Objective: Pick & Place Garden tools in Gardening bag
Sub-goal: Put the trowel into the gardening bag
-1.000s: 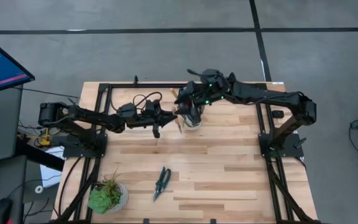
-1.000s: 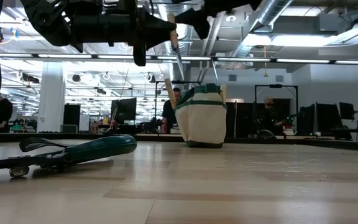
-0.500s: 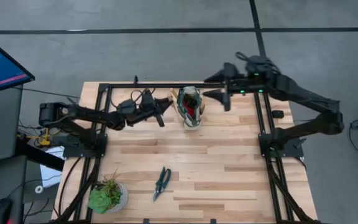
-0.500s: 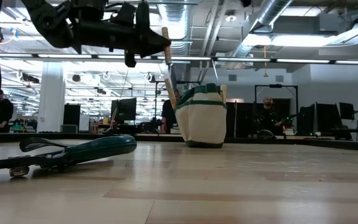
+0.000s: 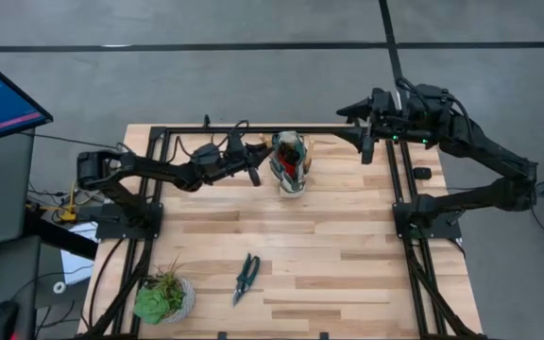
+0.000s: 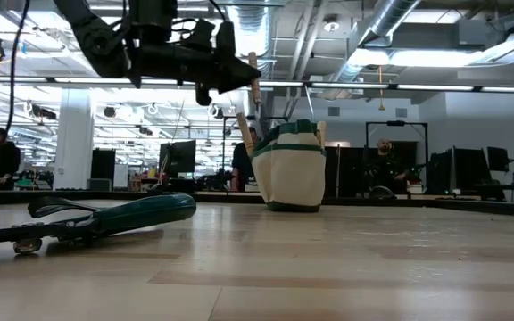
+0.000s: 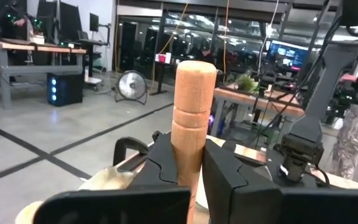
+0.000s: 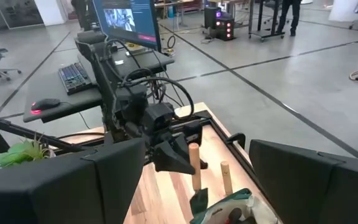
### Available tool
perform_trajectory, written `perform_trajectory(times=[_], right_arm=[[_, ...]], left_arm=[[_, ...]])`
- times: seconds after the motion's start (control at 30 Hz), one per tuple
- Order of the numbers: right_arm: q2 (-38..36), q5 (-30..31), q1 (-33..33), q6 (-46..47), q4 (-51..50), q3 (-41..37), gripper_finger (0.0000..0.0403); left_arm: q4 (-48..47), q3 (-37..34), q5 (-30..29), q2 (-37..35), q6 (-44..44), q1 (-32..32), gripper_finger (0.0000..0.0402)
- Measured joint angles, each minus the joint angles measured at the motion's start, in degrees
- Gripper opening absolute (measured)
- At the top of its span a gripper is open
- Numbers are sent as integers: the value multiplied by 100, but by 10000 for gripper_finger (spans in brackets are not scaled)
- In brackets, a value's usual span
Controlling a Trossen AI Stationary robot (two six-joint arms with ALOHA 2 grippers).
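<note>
Wooden surface (image 5: 329,246) under bright office lights: left gripper (image 5: 256,168) fingers clamp a wooden-handled tool (image 7: 191,124) beside the gardening bag (image 5: 290,162); right gripper (image 5: 366,144) fingers spread wide, empty.

Left gripper (image 5: 255,170) hung just beside the bag (image 5: 290,162), fingers clamped on a wooden handle (image 7: 191,118). Right gripper (image 5: 365,142) hovered well apart from bag, fingers spread.
</note>
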Motion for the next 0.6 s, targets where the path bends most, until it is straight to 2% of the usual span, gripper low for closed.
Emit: perform_trajectory(times=[0.3, 0.5, 0.6], right_arm=[[0, -2, 4, 17, -281, -2, 281], [0, -2, 4, 17, -377, -2, 281], [0, -8, 4, 20, -400, -2, 281]], left_arm=[[-65, 63, 4, 70, -4, 39, 5], [-212, 57, -31, -415, 349, -17, 5], [-715, 51, -217, -633, 412, -17, 5]])
